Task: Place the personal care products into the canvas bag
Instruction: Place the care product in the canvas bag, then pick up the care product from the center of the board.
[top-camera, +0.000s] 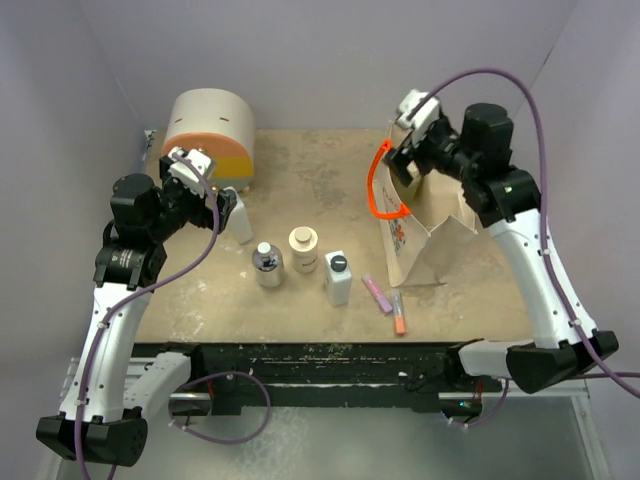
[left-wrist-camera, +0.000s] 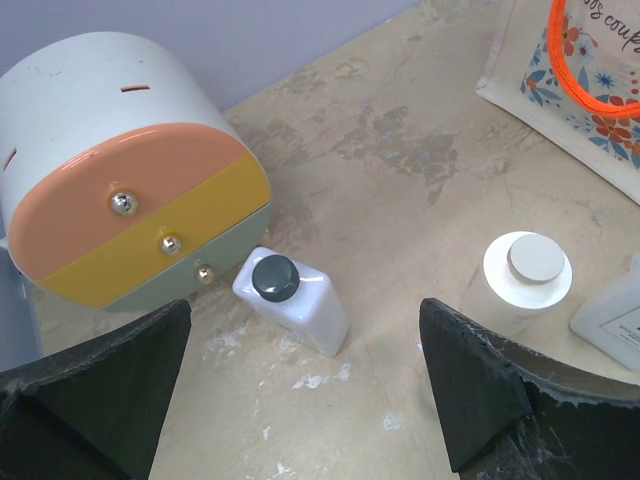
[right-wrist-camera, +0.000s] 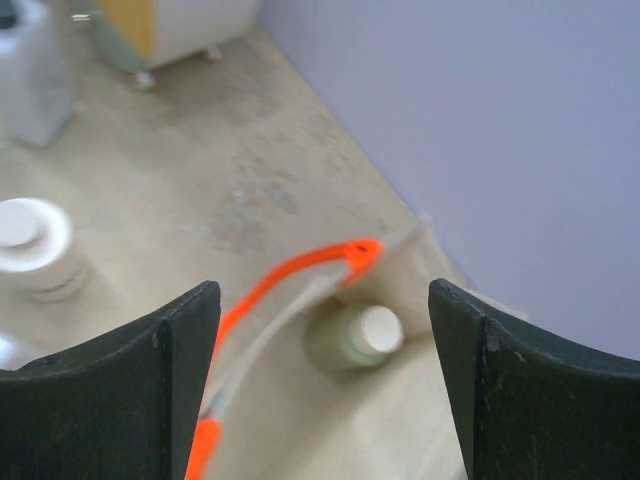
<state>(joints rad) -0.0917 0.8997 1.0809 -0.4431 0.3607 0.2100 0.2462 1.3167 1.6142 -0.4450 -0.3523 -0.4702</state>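
Right gripper (top-camera: 404, 160) over mouth of canvas bag (top-camera: 425, 250), jaws spread wide, holding nothing. Green bottle (right-wrist-camera: 355, 338), cream cap, directly below between fingers, beside orange handle (right-wrist-camera: 290, 275); looks to be inside bag, view blurred. Left gripper (left-wrist-camera: 305, 310) spread to full width, empty, above white bottle (left-wrist-camera: 295, 300) with black cap, just beside drawer box (left-wrist-camera: 130, 200). 3 products stand mid-table: clear-grey bottle (top-camera: 267, 266), cream jar (top-camera: 303, 249), 2nd white bottle (top-camera: 338, 278).
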